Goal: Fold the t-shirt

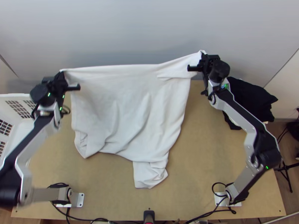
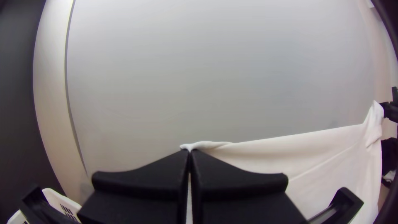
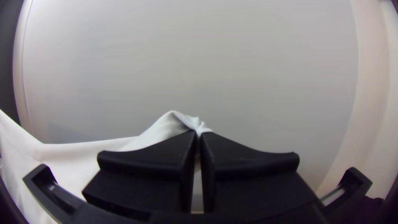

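Two arms: silver-grey links [image 1: 242, 115], black joints [image 1: 270, 158], small green lights [image 1: 267, 167]. Pale base plates [image 1: 80, 199] at 7 and 5 o'clock, dark dots on the 7 o'clock one. Black cables [image 1: 213, 187] looped. Left hand [image 1: 62, 72], right hand [image 1: 203, 56] black, fingers [image 2: 145, 178] wide, flat.

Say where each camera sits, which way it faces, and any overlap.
Top: high over the table's near edge, looking steeply down; left arm and right arm show.
Left wrist: faces the grey wall beyond the table; left gripper at the bottom edge, right gripper at one side.
Right wrist: faces the same wall; its own gripper at the bottom edge.
Both wrist views share the wall and the white T-shirt stretched between grippers.
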Controlling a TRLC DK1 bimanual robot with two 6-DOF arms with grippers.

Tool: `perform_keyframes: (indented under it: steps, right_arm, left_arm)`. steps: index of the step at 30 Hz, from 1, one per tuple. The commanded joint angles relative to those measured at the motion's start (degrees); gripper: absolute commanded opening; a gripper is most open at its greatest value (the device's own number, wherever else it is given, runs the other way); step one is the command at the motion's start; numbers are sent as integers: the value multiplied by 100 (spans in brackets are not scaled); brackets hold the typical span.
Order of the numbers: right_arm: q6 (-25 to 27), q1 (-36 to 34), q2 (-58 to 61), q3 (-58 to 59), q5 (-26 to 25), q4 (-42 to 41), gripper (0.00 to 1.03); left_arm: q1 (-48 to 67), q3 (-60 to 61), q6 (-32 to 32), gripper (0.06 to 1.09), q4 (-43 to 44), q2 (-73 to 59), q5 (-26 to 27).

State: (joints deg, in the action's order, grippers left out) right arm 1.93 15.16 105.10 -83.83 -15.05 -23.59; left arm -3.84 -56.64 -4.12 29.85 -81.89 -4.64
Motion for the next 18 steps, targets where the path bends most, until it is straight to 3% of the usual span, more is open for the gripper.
perform_keyframes:
  steps: [1,11,18]
  right_arm:
    - [-97,-162,1056,-1012,-235,-22,3]
    - [149,-189,2296,-2559,-464,83,3]
    - [193,-39,2058,-2260,-692,145,3]
  left_arm:
    - [76,-1613,-27,9,-49,-1778,-256]
    - [58,-3336,-230,10,-251,-3624,-414]
    - [146,-3362,-493,10,-304,-3800,-546]
